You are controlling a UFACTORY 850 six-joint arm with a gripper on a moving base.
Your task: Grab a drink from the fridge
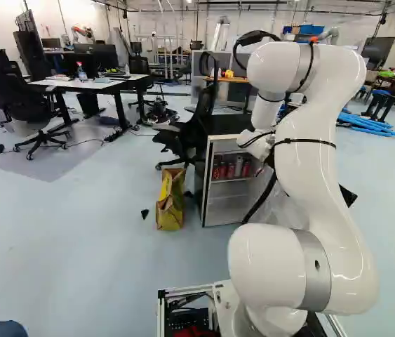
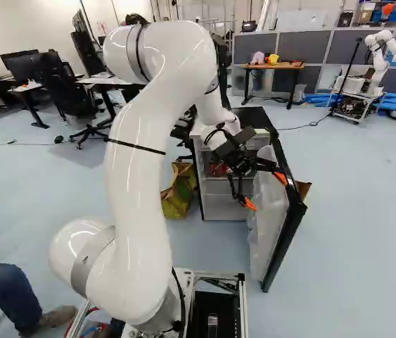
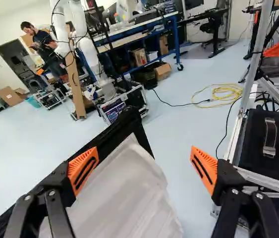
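In the right base view my gripper (image 2: 265, 191) is spread wide at the upper part of the swung-out fridge door (image 2: 269, 218). The wrist view shows the gripper (image 3: 145, 166) open; the door's pale inner panel (image 3: 124, 193) lies under and between its fingers, its black edge close by one finger. Whether they touch, I cannot tell. The small black-topped fridge (image 1: 226, 203) stands open beside the arm. Red cans and a silver one (image 1: 231, 170) stand on its upper shelf, left of my arm's wrist in the left base view. Nothing is gripped.
A yellow-brown bag (image 1: 170, 200) stands on the floor beside the fridge. An office chair (image 1: 186, 133) is close behind that bag. My base's frame (image 3: 265, 183) shows beside the gripper in the wrist view. Another robot (image 2: 377, 60) stands far back. A seated person's leg (image 2: 8, 292) is near the base.
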